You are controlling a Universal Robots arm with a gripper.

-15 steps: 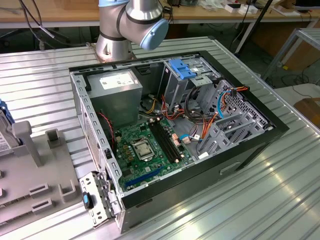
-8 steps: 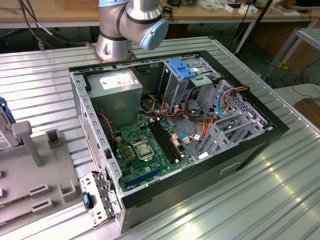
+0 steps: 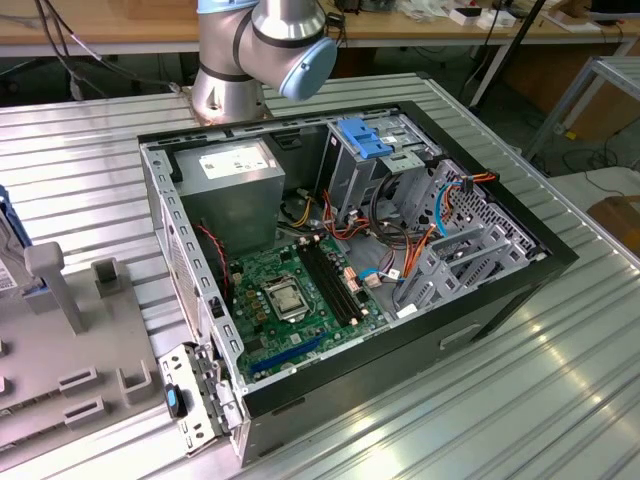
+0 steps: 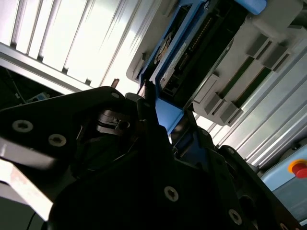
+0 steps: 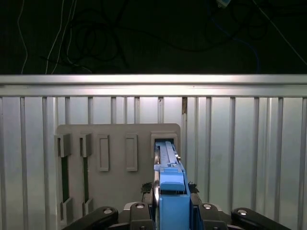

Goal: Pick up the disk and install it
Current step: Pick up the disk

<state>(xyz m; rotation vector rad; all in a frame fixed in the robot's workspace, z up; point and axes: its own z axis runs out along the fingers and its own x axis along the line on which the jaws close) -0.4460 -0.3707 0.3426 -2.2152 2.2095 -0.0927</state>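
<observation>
The disk (image 5: 169,160) stands on edge in a slot of the grey holder plate (image 5: 115,191), its blue rail facing me in the first wrist view. My gripper (image 5: 169,188) has come down over its near end, one dark finger (image 5: 147,188) tight against each side of the rail, so it is shut on the disk. In the second wrist view the disk (image 4: 196,48) sits in the holder (image 4: 240,91) with my gripper (image 4: 168,115) clamped around its blue end. A sliver of the disk (image 3: 5,265) shows at the exterior view's left edge.
The open computer case (image 3: 350,250) lies on the ribbed metal table (image 3: 560,400), with a drive cage and blue latch (image 3: 365,140) at the back and a power-supply box (image 3: 235,170) beside it. The holder's posts (image 3: 50,285) rise left of the case. A red button (image 4: 300,168) shows nearby.
</observation>
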